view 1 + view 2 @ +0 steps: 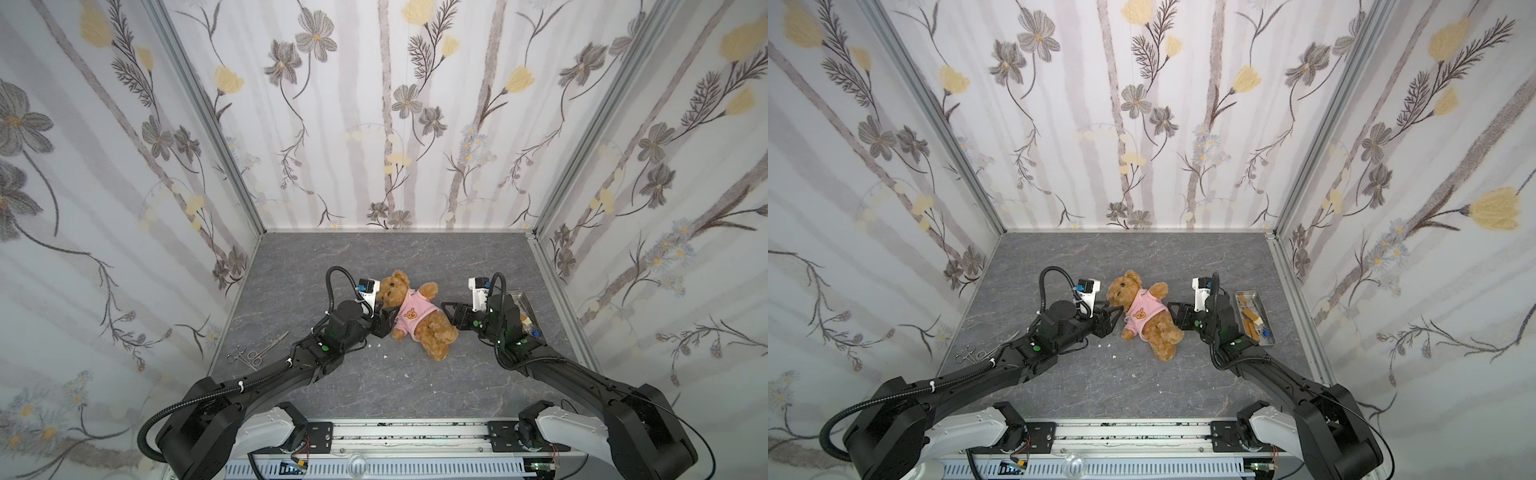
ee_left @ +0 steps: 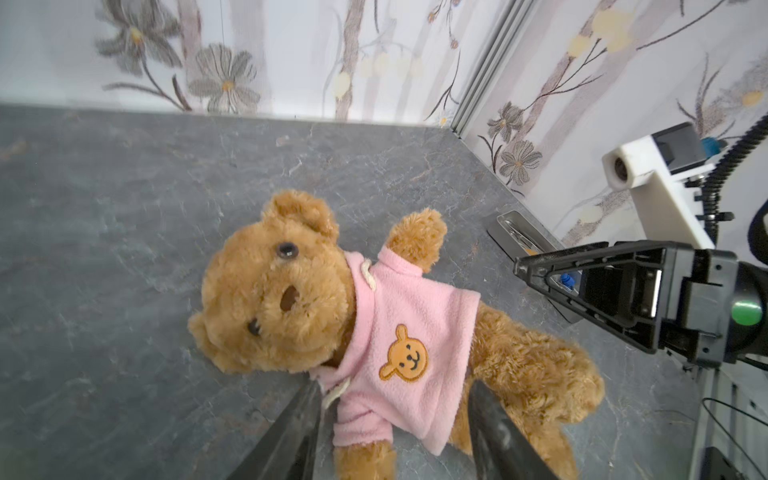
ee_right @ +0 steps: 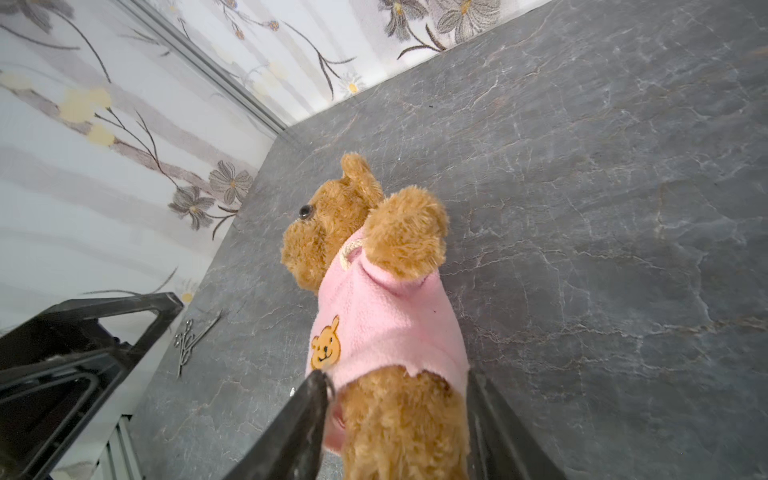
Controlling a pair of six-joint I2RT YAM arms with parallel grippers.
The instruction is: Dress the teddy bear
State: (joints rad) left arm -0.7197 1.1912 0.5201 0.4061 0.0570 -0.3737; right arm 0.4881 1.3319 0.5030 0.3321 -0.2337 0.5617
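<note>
Backing away cleanly is, I judge, what this step calls for, since the pink hoodie (image 1: 413,316) sits fully on the teddy bear (image 1: 434,336), head through the neck and both paws out of the sleeves; at far left the scissors and forceps (image 1: 254,352) lie on the grey table (image 1: 374,257), well apart from the bear and best left alone; next, the left gripper (image 2: 395,386) stands with jaws apart, held in the air by the bear's head and chest, clear of the sleeve, so it should draw straight back along its own line, lest a finger catch the drawstring (image 2: 338,388) or drag the cuff up; in the middle the bear lies on its back, head toward the left arm, legs toward the right; the right gripper (image 3: 395,376) is likewise spread, its fingers in the air to the right of the bear, and whether they brush the fur I cannot tell; it should widen slightly, then retreat toward the metal tray (image 1: 1266,341) without snagging the ragged hem.
</note>
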